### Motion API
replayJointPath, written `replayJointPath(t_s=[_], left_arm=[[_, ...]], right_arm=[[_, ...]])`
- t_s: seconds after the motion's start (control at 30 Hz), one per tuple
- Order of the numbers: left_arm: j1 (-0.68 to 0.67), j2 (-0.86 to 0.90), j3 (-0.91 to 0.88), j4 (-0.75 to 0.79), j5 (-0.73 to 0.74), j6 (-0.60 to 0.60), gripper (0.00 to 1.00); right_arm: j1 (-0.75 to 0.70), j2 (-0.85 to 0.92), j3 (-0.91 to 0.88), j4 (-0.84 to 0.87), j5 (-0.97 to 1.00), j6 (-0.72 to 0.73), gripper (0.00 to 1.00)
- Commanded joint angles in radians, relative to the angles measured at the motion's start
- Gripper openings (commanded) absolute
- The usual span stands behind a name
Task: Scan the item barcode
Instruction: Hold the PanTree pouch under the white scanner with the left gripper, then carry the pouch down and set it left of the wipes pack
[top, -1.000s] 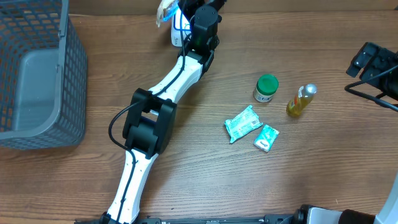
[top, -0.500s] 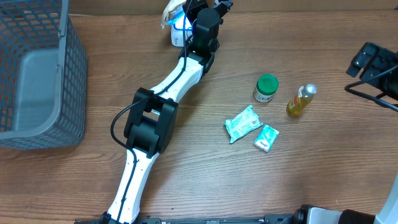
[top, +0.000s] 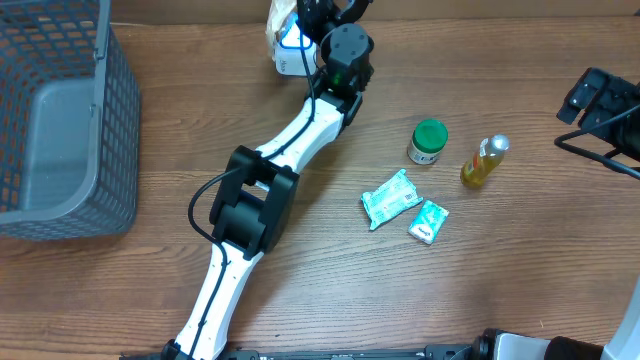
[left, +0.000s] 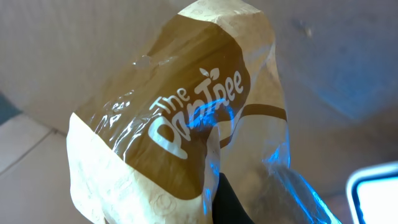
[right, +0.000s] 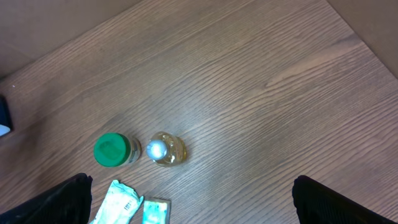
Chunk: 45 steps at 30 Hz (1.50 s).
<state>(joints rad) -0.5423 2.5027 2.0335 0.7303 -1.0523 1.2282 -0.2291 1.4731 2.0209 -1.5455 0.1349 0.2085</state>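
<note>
The item is a crinkly brown and cream snack bag (left: 186, 118) with white lettering, and it fills the left wrist view. My left gripper (top: 318, 14) is shut on it at the far edge of the table; one dark fingertip (left: 229, 204) presses its lower edge. From overhead the bag (top: 277, 18) hangs just above the white scanner (top: 290, 55), which glows blue. Blue light streaks across the bag's film, and the scanner's lit corner (left: 376, 190) shows at lower right. My right gripper (right: 193, 196) hovers open and empty over the table at the right.
A green-lidded jar (top: 429, 141), a yellow bottle (top: 484, 161) and two teal packets (top: 391, 198) (top: 428, 221) lie right of centre. A grey mesh basket (top: 100, 120) stands at the left. The right arm's black mount (top: 600, 100) sits at the right edge.
My left wrist has swung a little to the right, carrying the bag closer over the scanner. The right arm has not moved.
</note>
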Motion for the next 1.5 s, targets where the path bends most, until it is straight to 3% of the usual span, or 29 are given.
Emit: replayJointPath(t_s=[0.0, 0.1, 0.27, 0.43, 0.6, 0.7, 0.83, 1.0, 1.23, 1.4, 1.47], left_arm=[[-0.029, -0.032, 0.011, -0.018, -0.149, -0.056, 0.05], [-0.050, -0.056, 0.011, -0.117, -0.160, -0.148, 0.05], [-0.089, -0.102, 0.011, -0.510, -0.091, -0.295, 0.05], [-0.114, -0.160, 0.011, -0.950, -0.012, -0.624, 0.05], [-0.109, -0.250, 0.011, -1.485, 0.422, -1.083, 0.04], [-0.087, -0.282, 0.011, -1.708, 0.692, -1.272, 0.05], [-0.063, -0.286, 0.010, -1.929, 0.911, -1.452, 0.04], [-0.051, -0.282, -0.036, -2.009, 1.098, -1.550, 0.06], [-0.054, -0.282, -0.068, -2.007, 1.098, -1.551, 0.22], [-0.053, -0.282, -0.068, -2.005, 1.098, -1.550, 0.43], [-0.053, -0.282, -0.068, -2.004, 1.098, -1.552, 0.57]], right_arm=[[-0.002, -0.002, 0.002, 0.002, 0.002, -0.004, 1.00], [-0.002, -0.002, 0.002, 0.002, 0.002, -0.004, 1.00], [-0.002, -0.002, 0.002, 0.003, 0.002, -0.004, 1.00], [-0.002, -0.002, 0.002, 0.003, 0.003, -0.004, 1.00], [-0.002, -0.002, 0.002, 0.003, 0.002, -0.004, 1.00], [-0.002, -0.002, 0.002, 0.003, 0.002, -0.004, 1.00], [-0.002, -0.002, 0.002, 0.002, 0.002, -0.004, 1.00], [-0.002, -0.002, 0.002, 0.003, 0.002, -0.004, 1.00], [-0.002, -0.002, 0.002, 0.002, 0.003, -0.004, 1.00], [-0.002, -0.002, 0.002, 0.003, 0.002, -0.004, 1.00], [-0.002, -0.002, 0.002, 0.002, 0.002, -0.004, 1.00]])
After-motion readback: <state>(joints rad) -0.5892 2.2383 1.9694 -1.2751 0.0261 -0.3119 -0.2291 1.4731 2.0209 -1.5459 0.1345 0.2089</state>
